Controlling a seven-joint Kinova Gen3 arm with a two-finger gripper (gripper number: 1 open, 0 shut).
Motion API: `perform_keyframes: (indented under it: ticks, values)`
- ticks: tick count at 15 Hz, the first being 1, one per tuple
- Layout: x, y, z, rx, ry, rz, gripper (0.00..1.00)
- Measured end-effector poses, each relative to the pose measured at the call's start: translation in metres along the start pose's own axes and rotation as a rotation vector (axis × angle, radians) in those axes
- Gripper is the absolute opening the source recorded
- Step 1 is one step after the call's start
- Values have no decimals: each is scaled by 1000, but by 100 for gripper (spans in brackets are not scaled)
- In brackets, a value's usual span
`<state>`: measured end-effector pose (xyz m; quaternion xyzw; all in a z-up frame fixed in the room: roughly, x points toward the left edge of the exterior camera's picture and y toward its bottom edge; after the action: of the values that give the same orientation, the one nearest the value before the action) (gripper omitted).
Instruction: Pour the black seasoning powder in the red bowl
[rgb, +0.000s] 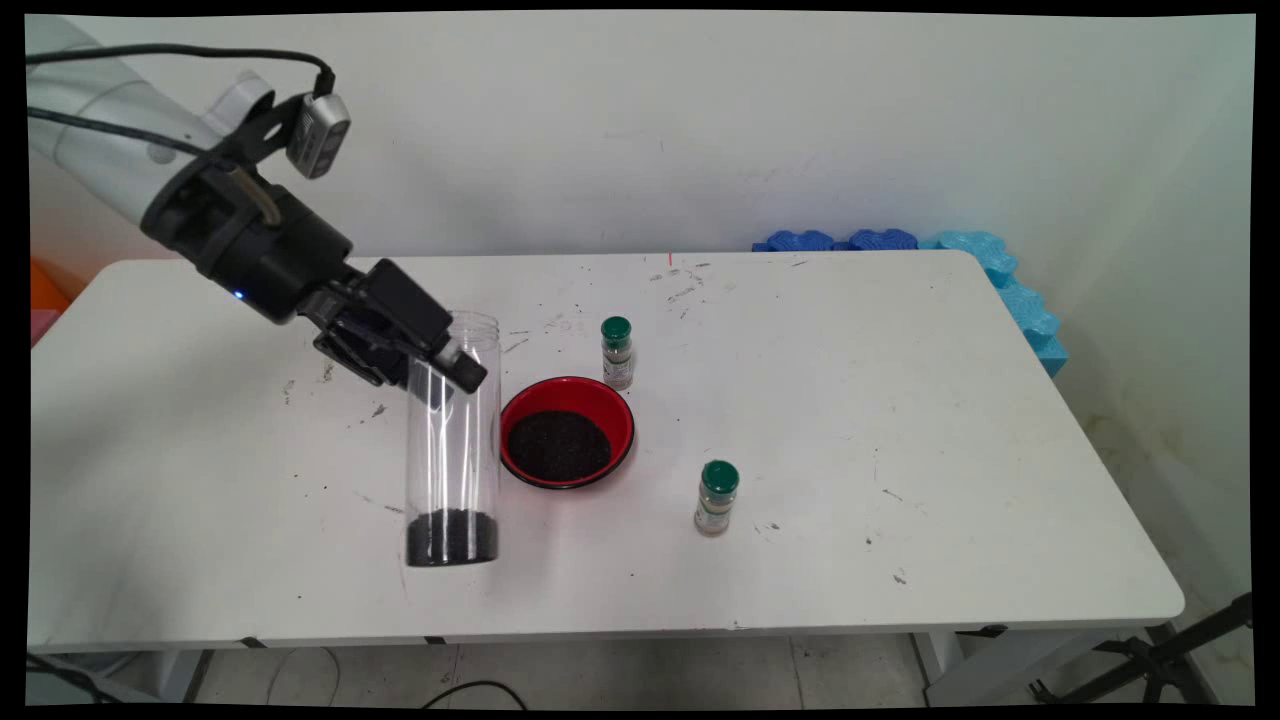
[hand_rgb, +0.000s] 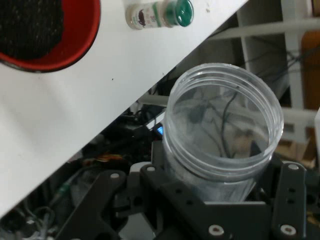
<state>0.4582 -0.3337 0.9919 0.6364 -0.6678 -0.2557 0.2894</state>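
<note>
A tall clear plastic jar (rgb: 452, 440) is held in the air above the white table (rgb: 900, 400), left of centre, with a layer of dark grains at its bottom. My gripper (rgb: 445, 365) comes in from the upper left and is shut on the jar just below its open rim. In the hand view the jar's open mouth (hand_rgb: 222, 135) sits between the black linkages of the gripper (hand_rgb: 220, 200). Right beside the jar is a red bowl (rgb: 612, 400) filled with dark grains, and its rim (hand_rgb: 82, 35) shows at the hand view's upper left.
Two small green-capped spice bottles stand upright: one (rgb: 617, 352) just behind the bowl, the other (rgb: 717, 497) to its front right. One green-capped bottle (hand_rgb: 160, 14) shows in the hand view near the table's edge. Blue foam pieces (rgb: 960, 250) lie at the back right corner.
</note>
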Motion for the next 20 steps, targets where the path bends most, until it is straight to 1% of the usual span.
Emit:
perform_keyframes:
  ticks: [2,6,12,15,17,20]
  values:
    - [3,-4,3,-10,12,-113,0]
    - [7,-9,8,-28,29,-279,0]
    - [15,-14,16,-57,39,-496,0]
    - [18,-15,20,-72,43,-583,0]
    - [20,-16,22,-85,46,-643,0]
    - [24,-18,26,-114,50,-754,0]
